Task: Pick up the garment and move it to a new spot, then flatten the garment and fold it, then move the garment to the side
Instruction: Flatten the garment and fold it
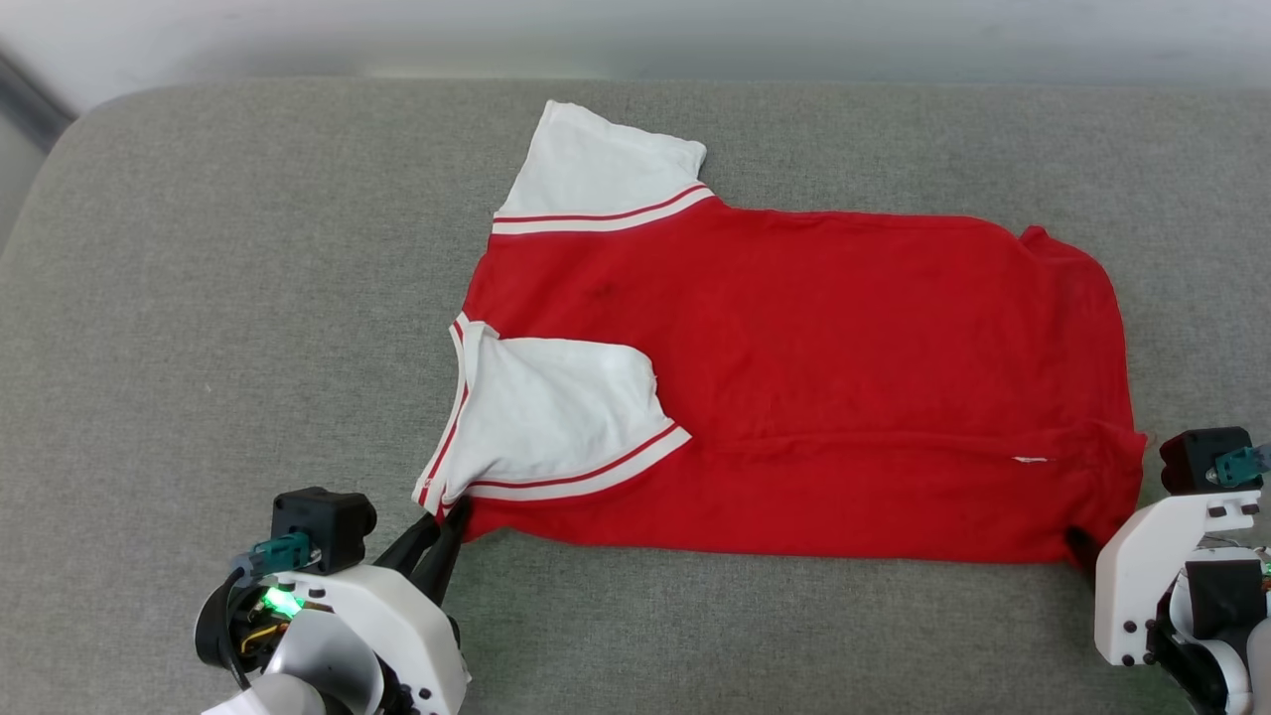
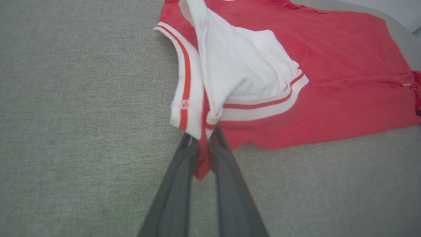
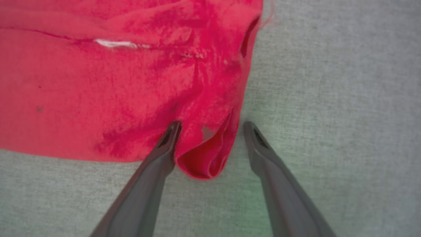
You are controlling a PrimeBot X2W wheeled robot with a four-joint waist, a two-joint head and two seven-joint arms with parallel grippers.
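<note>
The red garment (image 1: 794, 377) lies flat in the middle of the grey cushion (image 1: 199, 298), stretched from 9 o'clock to 3 o'clock. The left gripper (image 1: 447, 521) is pinched tight on its corner at 7 o'clock. The right gripper (image 3: 210, 126) has its fingers wide apart around the corner at 4 o'clock. This looks like the folding step. Next, the right one probably needs to close. Then both can pull the garment toward 6 o'clock and let go.
</note>
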